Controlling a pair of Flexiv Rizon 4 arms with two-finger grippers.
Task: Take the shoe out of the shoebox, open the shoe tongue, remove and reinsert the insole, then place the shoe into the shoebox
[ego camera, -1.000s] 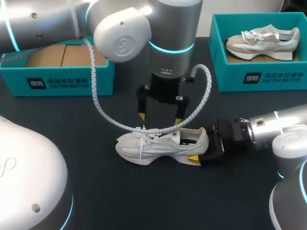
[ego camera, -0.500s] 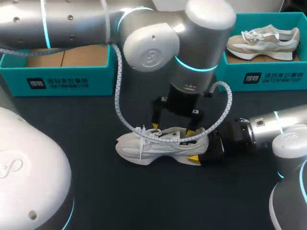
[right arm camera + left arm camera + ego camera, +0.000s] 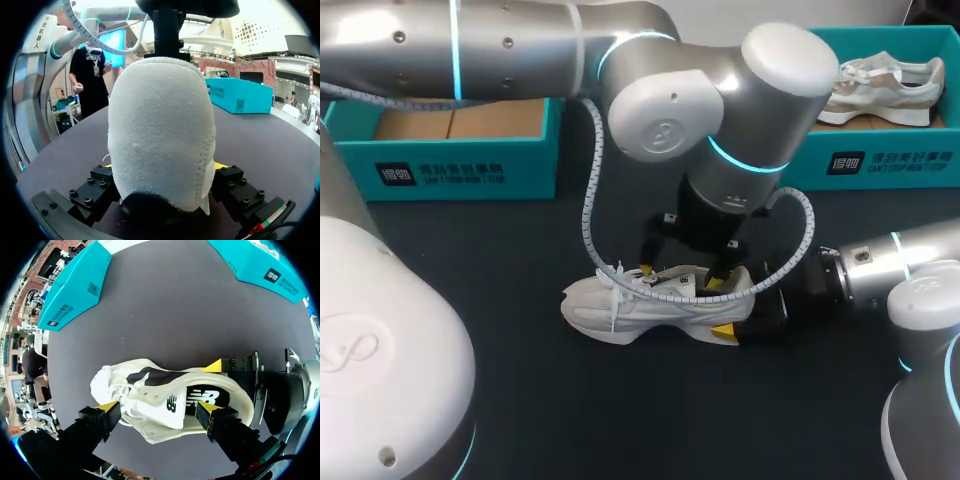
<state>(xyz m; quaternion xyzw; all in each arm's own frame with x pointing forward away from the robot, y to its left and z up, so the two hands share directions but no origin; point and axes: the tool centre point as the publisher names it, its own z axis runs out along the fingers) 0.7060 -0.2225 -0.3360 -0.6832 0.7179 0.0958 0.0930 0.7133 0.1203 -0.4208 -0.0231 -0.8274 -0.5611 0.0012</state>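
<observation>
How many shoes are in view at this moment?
2. The white lace-up sneaker stands mid-table on the black table; the beige-and-white sneaker sits in the teal cardboard shoebox at far right. The other teal shoebox is partly hidden by my left arm.

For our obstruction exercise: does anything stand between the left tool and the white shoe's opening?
Nothing visible does. The open left tool hangs directly over the white shoe; the right tool grips only its heel.

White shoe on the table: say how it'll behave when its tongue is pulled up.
The white shoe has a soft-looking upper, so its tongue should probably flex rather than lift the shoe. With the right gripper clamping its heel, it likely won't tip or slide. The loose laces may snag.
</observation>
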